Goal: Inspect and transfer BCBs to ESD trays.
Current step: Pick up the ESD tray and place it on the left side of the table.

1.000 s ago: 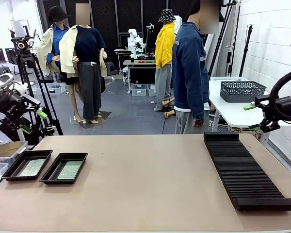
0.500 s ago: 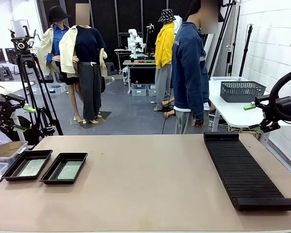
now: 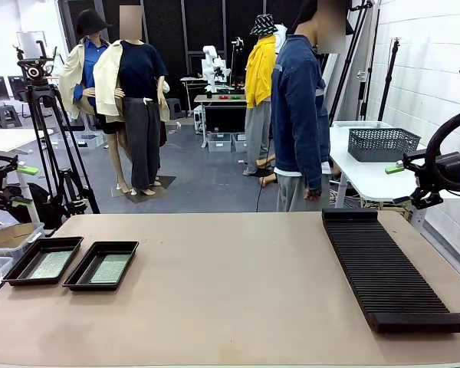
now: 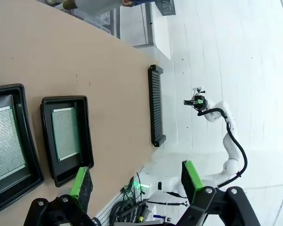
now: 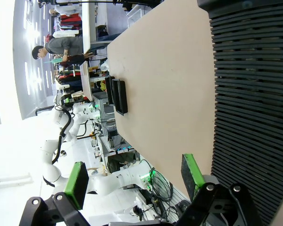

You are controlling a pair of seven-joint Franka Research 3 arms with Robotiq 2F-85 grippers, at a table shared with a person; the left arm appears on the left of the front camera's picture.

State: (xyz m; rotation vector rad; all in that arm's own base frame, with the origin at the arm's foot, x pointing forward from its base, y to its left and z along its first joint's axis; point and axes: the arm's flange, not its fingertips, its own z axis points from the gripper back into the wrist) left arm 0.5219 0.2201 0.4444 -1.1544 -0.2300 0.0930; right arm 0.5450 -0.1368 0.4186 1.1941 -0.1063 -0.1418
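Front view: both hands released, left hand [image 3: 19,184], right hand [image 3: 399,184]; each ESD tray [image 3: 43,261] seemingly holds a BCB [image 3: 50,264].

- A tan work table [image 3: 238,299] spans the foreground of the front view.
- The floor [image 3: 207,180] beyond it is grey and smooth.
- A white brick wall [image 3: 429,69] runs along the right side.
- A white side table [image 3: 360,178] stands against that wall, carrying a dark mesh basket [image 3: 382,143].
- A camera tripod [image 3: 46,130] stands at the left, just past the table's far edge.
- Black curtain panels [image 3: 176,31] line the back of the room.
- A workbench [image 3: 224,100] stands in front of the curtains, with storage bins [image 3: 222,142] under it.
- Lighting is bright and even.
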